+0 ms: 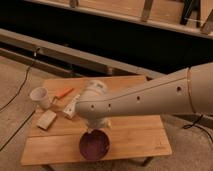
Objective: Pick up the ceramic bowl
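Note:
The ceramic bowl (94, 145), round and dark maroon-purple, sits near the front edge of the wooden table (135, 135). My white arm reaches in from the right and bends down over the table's middle. The gripper (92, 131) hangs below the wrist, right above the bowl's far rim, mostly hidden by the wrist. I cannot tell whether it touches the bowl.
A white cup (39, 97) stands at the table's left edge. An orange object (64, 93) lies behind it, a white packet (70, 108) lies beside my wrist, and a tan flat item (46, 120) lies at the left. A dark wall and rails run behind the table.

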### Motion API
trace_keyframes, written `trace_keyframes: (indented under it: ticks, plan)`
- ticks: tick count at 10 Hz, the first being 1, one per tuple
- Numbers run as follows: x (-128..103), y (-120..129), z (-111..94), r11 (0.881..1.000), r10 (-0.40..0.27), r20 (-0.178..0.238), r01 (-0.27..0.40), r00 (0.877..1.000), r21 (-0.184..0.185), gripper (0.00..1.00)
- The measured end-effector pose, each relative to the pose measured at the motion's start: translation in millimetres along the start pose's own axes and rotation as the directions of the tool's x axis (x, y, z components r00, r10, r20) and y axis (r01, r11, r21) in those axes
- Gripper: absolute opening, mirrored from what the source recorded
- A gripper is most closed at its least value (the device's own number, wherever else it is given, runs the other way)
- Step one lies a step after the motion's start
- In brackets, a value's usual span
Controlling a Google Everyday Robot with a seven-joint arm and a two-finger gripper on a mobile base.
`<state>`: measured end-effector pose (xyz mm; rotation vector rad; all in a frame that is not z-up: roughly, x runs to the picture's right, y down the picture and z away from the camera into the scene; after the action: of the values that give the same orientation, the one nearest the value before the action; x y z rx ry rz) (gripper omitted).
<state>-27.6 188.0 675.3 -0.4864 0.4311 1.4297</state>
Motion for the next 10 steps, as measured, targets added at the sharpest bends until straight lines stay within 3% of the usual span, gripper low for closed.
trace_keyframes:
  ticks: [3, 5, 7, 9, 10]
  plan:
    - [-16, -18, 22, 0.999, 0.03, 0.034, -0.029, 0.999, -0.035, 0.65]
    - [-25, -25, 39, 1.0, -0.018, 0.024, 0.018, 1.0, -0.018, 0.65]
    - [-28, -26, 52, 0.995, -0.1, -0.014, 0.101, 0.995, 0.02, 0.65]
    - [-28, -21, 58, 0.979, -0.2, -0.052, 0.202, 0.978, 0.037, 0.65]
    - [-27, -15, 59, 0.959, -0.281, -0.081, 0.284, 0.956, 0.021, 0.65]
